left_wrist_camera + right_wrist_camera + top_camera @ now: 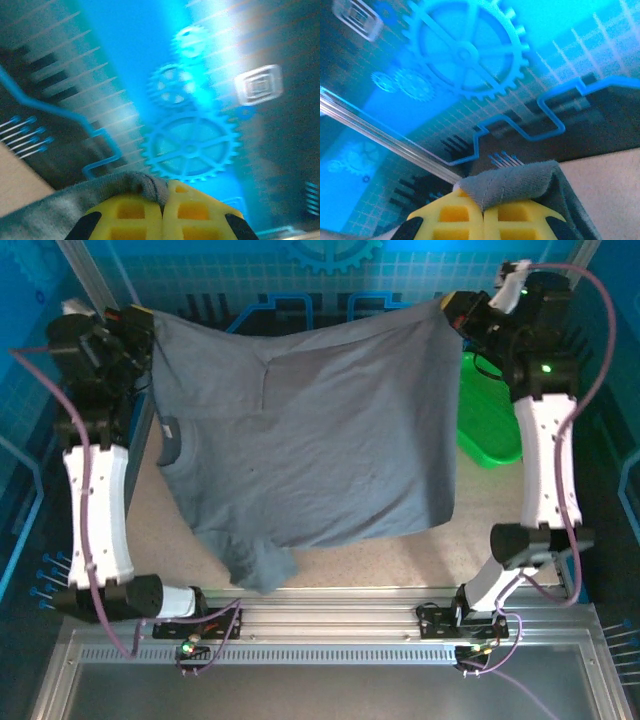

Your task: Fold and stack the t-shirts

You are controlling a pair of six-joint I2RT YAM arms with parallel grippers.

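While we are holding the plain slate-grey cloth t-shirt (310, 430) aloft, left gripper (162, 202) clamping one edge, right gripper (483, 207) clamping another; bright green plastic tray (488, 435) lying beneath

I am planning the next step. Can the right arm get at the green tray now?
Probably not: the tray lies close beside it, but the right gripper is shut on the shirt.
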